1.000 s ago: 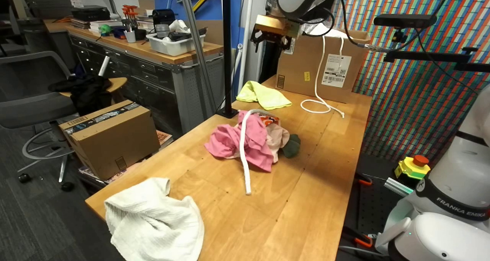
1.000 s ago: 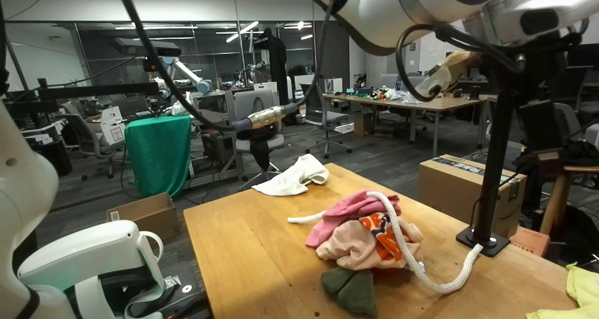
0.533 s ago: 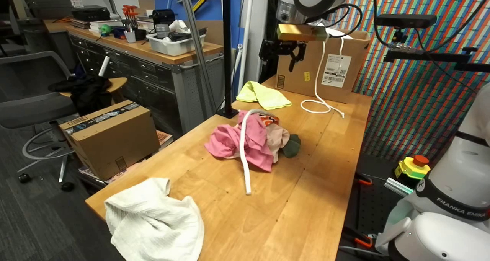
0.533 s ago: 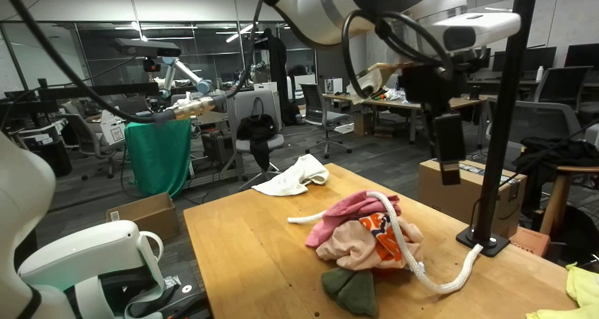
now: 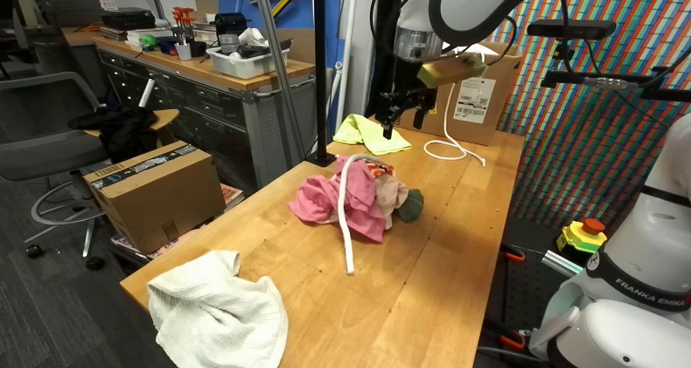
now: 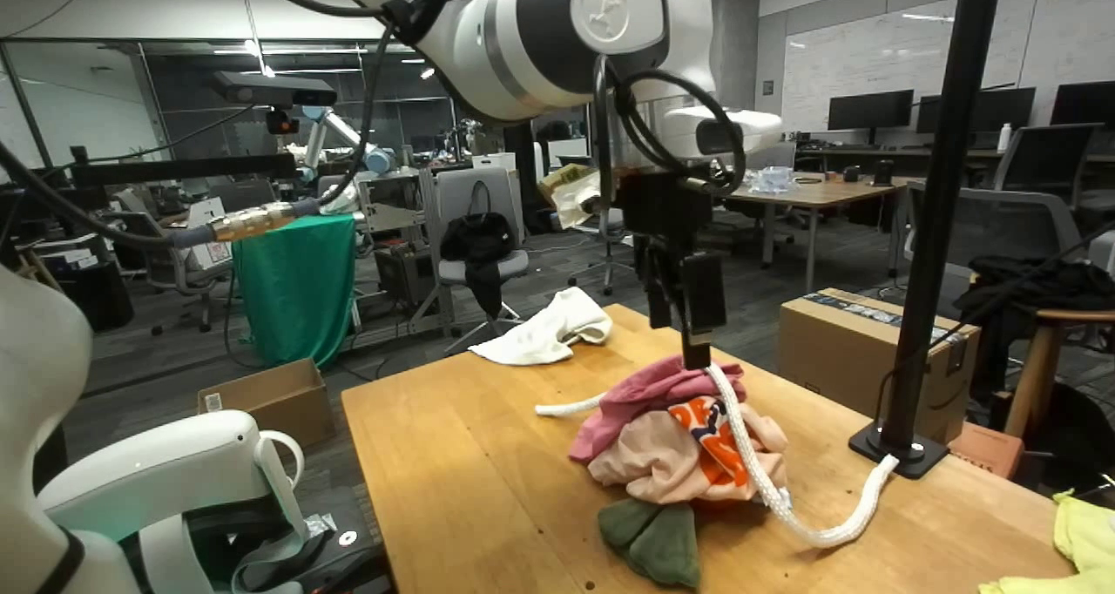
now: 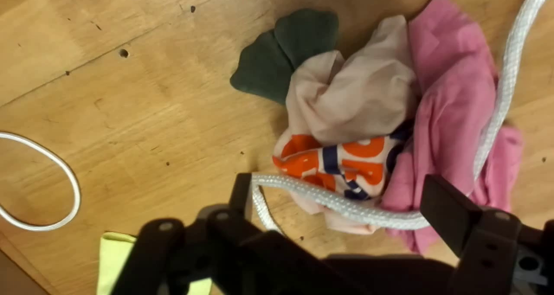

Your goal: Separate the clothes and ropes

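Rope of thick white braided cord [image 7: 389, 218] is draping over a crumpled pink cloth [image 7: 454, 100] and a peach fabric bundle [image 7: 363, 96] showing orange-and-navy print on the wooden counter [image 5: 432, 281]; dark green fabric [image 7: 259, 70] is touching the peach one. Above them the black gripper [image 7: 337, 191] is hovering — its jaws standing wide, the rope showing between them in the wrist view. A rumpled white cloth [image 5: 221, 308] is lying well apart at the counter's edge. Toward the other end a yellow-green cloth [image 5: 367, 136] is resting — near a thinner white cord [image 5: 446, 121] hanging down a brown cardboard box [image 5: 480, 130] and looping on the counter.
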